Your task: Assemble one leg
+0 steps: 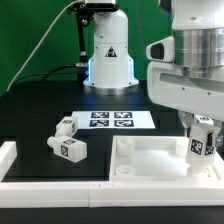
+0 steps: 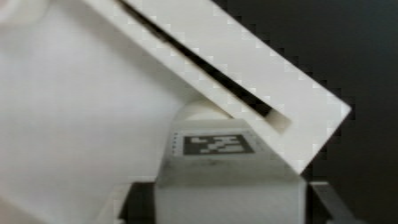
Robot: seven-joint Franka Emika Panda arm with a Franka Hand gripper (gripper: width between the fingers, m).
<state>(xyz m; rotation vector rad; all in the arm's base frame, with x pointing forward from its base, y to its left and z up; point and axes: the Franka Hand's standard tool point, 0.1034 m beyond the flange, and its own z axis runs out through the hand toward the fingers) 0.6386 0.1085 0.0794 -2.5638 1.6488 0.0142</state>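
Observation:
My gripper (image 1: 200, 152) is shut on a white leg (image 1: 198, 138) with a black-and-white tag and holds it upright over the near right corner of the large flat white rimmed panel (image 1: 150, 160). In the wrist view the leg (image 2: 217, 150) sits between the dark fingers (image 2: 150, 200), and its tagged end points at the panel's raised rim (image 2: 231, 75). Whether the leg touches the panel I cannot tell. Two more legs lie on the black table at the exterior view's left: one (image 1: 65, 127) farther back, one (image 1: 70, 149) nearer.
The marker board (image 1: 110, 120) lies flat behind the panel. A white raised border (image 1: 10, 160) runs along the table's left and front edges. The robot's white base (image 1: 108, 55) stands at the back.

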